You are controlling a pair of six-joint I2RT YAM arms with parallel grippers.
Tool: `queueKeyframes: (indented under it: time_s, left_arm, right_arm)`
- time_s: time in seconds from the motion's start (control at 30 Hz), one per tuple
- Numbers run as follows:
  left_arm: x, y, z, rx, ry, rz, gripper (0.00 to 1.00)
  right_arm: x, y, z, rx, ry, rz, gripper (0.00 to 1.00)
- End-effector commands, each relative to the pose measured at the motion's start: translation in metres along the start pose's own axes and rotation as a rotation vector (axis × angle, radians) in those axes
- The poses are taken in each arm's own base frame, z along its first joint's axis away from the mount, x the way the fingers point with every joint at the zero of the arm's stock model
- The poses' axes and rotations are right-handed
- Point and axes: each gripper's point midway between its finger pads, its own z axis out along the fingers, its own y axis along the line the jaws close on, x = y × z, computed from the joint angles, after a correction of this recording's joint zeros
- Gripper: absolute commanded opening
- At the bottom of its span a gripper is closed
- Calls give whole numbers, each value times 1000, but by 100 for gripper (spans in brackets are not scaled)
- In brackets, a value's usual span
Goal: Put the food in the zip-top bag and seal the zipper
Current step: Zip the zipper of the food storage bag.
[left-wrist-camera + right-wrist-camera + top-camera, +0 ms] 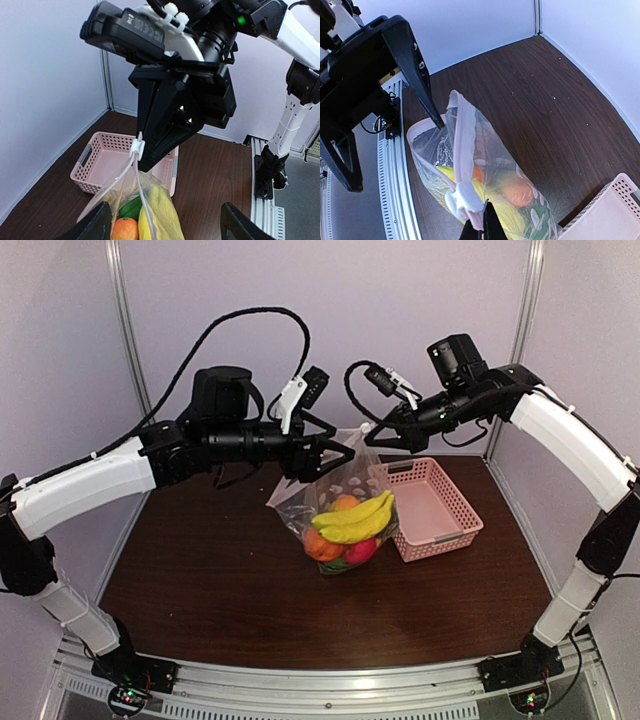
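Observation:
The clear zip-top bag (335, 502) hangs upright at the table's middle with the food in it: yellow banana bunch (352, 520), orange (322, 545), red-pink fruit (361, 551), green pepper (130, 206). My right gripper (370, 436) is shut on the zipper strip (462, 145) right beside the white slider (463, 200) and holds the bag's mouth up. My left gripper (345, 445) is wide open at the mouth's other end; one of its fingers (427, 100) touches the rim. In the left wrist view the bag sits between its fingers (95, 225).
The empty pink latticed basket (435, 505) stands right of the bag, close against it; it also shows in the left wrist view (102, 162). Booth walls close off the back and sides. A metal rail (330, 680) runs along the near edge.

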Motion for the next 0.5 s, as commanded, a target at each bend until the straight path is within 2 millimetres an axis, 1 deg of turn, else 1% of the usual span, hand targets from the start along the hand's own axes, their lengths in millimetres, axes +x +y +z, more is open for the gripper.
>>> queueKeyframes:
  time_s: [0.0,0.13,0.23,0.37,0.47]
  left_arm:
    - [-49,-1,-7,-75,-138,41,76]
    - [-49,8,-6,-132,-138,65,73]
    - [-48,10,-5,-149,-135,94,67]
    - [-40,5,6,-97,-102,130,60]
    - [-34,-3,16,-36,-83,120,52]
  right_arm:
    - [-14,18,-14,18,-26,-25,0]
    - [-10,25,-9,1,-4,-33,0]
    - [-9,29,-8,-9,4,-43,0]
    - [-7,32,-8,-20,7,-44,0]
    - [-7,34,-8,-22,4,-48,0]
